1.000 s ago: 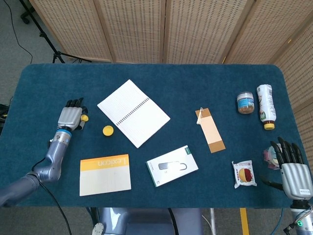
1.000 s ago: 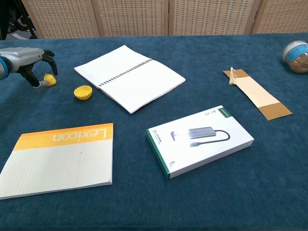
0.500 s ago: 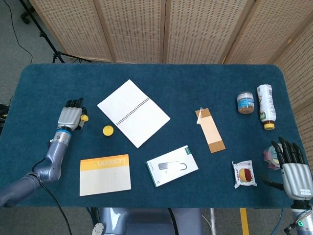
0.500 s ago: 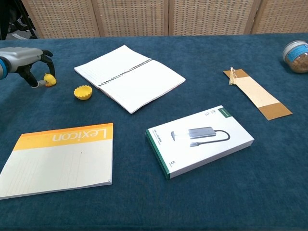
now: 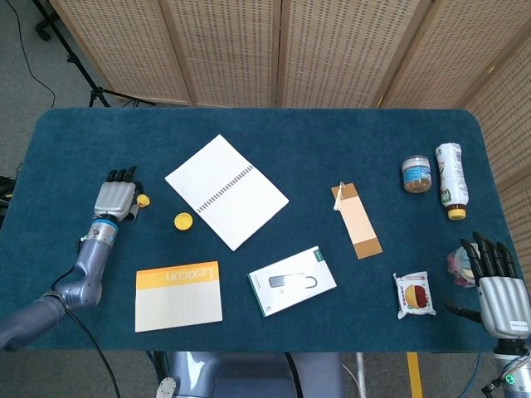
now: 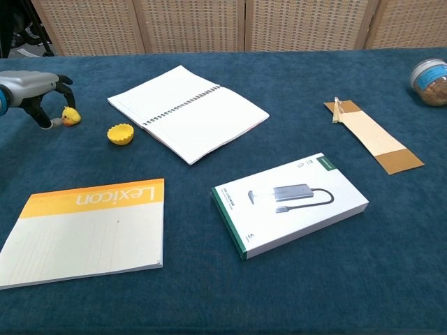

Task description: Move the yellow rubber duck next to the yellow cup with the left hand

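One duck (image 5: 143, 200), one cup (image 5: 182, 220), two notebooks (image 5: 226, 191).

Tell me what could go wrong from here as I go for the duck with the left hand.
1. The small yellow rubber duck sits just off the left hand's fingertips, not visibly held; closing in could knock it away.
2. The small yellow fluted cup looks light, so setting the duck down beside it could tip or shove it.
3. The open spiral notebook lies just beyond the cup; overshooting could catch its edge.

Small yellow duck (image 6: 70, 116) near yellow cup (image 6: 120, 133)
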{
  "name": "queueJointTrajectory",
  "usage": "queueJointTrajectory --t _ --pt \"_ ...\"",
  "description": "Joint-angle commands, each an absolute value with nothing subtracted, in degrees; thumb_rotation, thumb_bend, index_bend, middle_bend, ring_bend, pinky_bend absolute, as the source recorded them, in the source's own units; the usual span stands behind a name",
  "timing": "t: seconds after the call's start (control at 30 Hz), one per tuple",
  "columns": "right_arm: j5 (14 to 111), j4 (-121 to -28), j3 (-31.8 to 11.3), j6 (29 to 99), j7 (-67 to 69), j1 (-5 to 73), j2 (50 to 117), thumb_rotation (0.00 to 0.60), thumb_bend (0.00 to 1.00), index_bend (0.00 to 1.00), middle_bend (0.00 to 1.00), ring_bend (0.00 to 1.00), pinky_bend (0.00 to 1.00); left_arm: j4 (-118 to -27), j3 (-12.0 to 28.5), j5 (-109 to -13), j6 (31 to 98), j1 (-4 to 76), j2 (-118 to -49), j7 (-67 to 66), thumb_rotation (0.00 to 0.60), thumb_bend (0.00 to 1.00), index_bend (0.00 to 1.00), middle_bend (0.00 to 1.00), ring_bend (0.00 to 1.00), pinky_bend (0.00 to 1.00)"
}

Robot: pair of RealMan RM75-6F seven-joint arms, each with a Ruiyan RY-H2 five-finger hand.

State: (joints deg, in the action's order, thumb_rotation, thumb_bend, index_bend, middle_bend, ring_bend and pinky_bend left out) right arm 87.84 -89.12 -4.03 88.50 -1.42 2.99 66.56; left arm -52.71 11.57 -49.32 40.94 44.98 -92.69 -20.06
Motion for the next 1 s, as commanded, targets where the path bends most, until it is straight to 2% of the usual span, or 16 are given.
queueJointTrajectory --t 0.03,0.3,0.6,1.0 --pt "87.95 -89.02 -4.07 88.75 -1.16 2.92 66.57 0.600 0.00 0.00 0.00 0.00 0.00 -51.97 11.50 -49.48 40.93 45.01 -93.33 -19.88 0.600 0.46 0.43 0.00 0.00 0.00" --pt "88.29 -88.66 -4.04 88.91 -0.84 2.95 66.74 0.600 0.00 0.00 0.00 0.00 0.00 -51.01 12.08 -51.39 42.23 44.78 -94.09 -17.58 0.600 0.50 0.52 0.00 0.00 0.00" --pt "88.28 -88.70 -4.06 89.08 -0.77 2.84 66.72 0.600 0.00 0.00 0.00 0.00 0.00 -54.52 12.67 -53.31 44.75 44.23 -92.13 -16.84 0.600 0.52 0.55 0.00 0.00 0.00" --pt "88.45 -88.83 -3.96 89.12 -0.87 2.80 66.65 0.600 0.00 0.00 0.00 0.00 0.00 -68.43 13.40 -56.44 51.19 43.77 -86.23 -19.89 0.600 0.51 0.55 0.00 0.00 0.00"
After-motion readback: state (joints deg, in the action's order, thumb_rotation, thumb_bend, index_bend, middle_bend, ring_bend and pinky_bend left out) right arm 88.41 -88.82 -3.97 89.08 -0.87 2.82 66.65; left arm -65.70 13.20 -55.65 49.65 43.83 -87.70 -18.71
